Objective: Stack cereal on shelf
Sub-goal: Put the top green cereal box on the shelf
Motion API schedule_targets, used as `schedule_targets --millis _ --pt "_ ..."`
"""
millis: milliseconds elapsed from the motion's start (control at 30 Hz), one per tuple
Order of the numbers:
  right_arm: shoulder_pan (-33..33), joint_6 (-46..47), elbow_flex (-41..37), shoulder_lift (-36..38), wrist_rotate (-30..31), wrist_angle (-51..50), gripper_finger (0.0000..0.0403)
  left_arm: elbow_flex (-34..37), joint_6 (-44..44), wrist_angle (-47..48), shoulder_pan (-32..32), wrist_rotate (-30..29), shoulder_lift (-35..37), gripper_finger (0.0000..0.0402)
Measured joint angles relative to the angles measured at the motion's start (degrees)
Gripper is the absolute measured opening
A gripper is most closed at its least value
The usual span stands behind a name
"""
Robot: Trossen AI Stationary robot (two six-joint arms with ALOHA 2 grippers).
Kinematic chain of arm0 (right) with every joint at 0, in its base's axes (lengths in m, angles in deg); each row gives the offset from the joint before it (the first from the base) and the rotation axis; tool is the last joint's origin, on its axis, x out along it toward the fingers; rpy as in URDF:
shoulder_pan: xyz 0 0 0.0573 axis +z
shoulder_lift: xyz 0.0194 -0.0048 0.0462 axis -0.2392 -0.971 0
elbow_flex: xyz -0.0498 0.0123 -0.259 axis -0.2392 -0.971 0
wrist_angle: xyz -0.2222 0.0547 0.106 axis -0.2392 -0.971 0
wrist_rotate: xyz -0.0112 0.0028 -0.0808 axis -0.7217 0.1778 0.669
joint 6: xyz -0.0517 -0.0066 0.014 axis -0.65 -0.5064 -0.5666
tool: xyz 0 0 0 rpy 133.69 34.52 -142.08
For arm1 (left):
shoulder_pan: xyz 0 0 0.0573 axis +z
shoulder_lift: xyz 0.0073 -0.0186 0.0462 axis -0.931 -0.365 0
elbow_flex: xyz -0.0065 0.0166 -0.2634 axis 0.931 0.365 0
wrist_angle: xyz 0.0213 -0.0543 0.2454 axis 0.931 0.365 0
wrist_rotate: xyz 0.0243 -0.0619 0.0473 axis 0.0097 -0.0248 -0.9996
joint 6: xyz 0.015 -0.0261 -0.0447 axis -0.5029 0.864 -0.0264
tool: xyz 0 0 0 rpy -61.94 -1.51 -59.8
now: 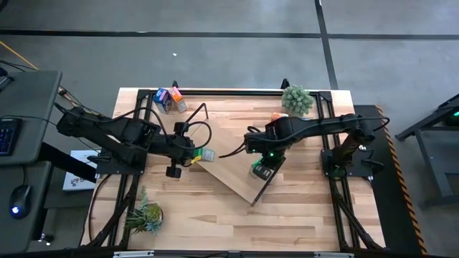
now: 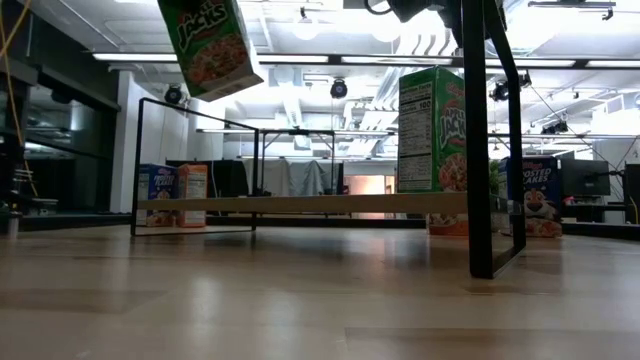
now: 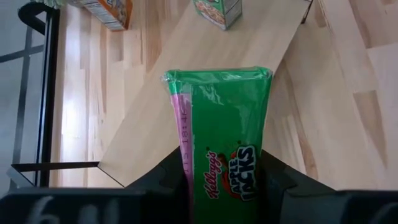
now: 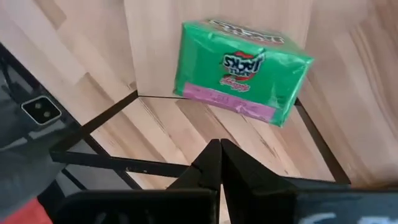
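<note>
From the high view, I've got one green Apple Jacks box standing on the shelf, right under my right gripper. Two boxes wait at the table's far corner, an orange one sits by the plant.

Low view: my carried Apple Jacks box hangs above the board, not yet placed.

Left wrist: left gripper jaws clamped on that second green box.

Right wrist: jaws pinched together, empty, box just ahead. One stacked, five left, I reckon.
</note>
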Motion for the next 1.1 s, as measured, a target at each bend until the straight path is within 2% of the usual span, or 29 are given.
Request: schedule_targets --millis 433,633,1100 --pt "0.0 6.7 0.0 -0.5 3.0 -0.6 0.0000 0.0 0.0 0.0 0.0 0.0 0.0 0.0106" --pt "0.0 5.5 -0.1 -2.8 2.8 -0.9 0.0000 0.0 0.0 0.0 0.0 -0.1 0.0 0.0106" --pt "-0.2 5.8 -0.1 -3.1 4.4 -3.2 0.0000 0.0 0.0 0.0 0.0 -0.1 0.0 0.0106"
